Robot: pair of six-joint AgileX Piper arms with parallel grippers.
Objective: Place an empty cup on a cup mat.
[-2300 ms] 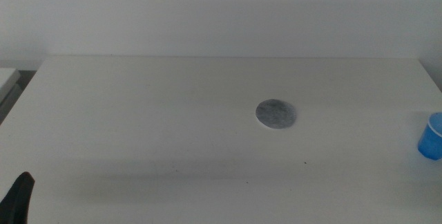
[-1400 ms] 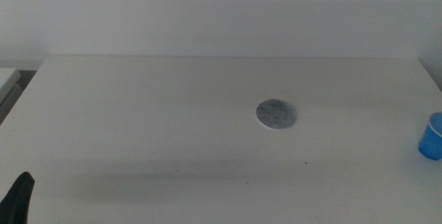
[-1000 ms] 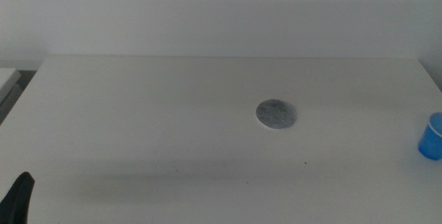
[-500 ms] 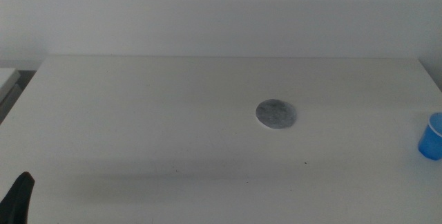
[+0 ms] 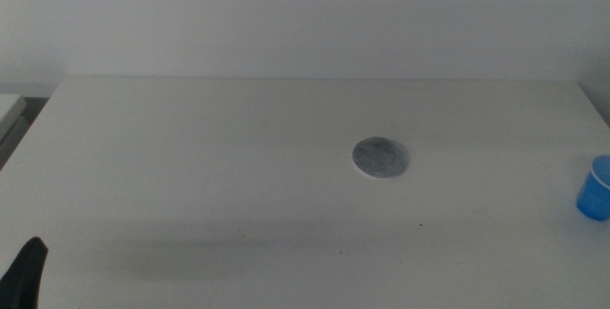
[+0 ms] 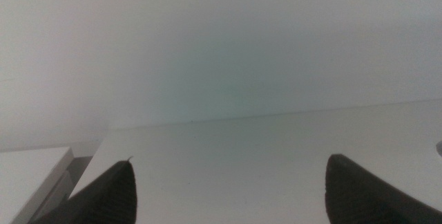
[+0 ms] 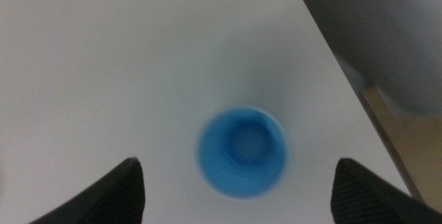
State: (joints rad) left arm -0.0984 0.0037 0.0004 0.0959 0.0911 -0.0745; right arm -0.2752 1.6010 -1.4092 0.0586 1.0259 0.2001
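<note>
The blue cup (image 5: 595,187) stands upright and empty at the table's far right edge, well to the right of the round grey cup mat (image 5: 381,158), which lies bare near the table's middle. In the right wrist view, my right gripper (image 7: 237,162) is open above the cup (image 7: 243,151), looking straight down into it, one jaw on each side and apart from it. This gripper does not show in the middle view. My left gripper (image 5: 24,273) waits at the front left corner; in its wrist view (image 6: 231,160) it is open and empty.
The white table (image 5: 191,156) holds only the mat and the cup. Its right edge (image 7: 324,44) runs close beside the cup, with floor beyond it. A lower white surface (image 5: 10,109) sits past the table's left edge.
</note>
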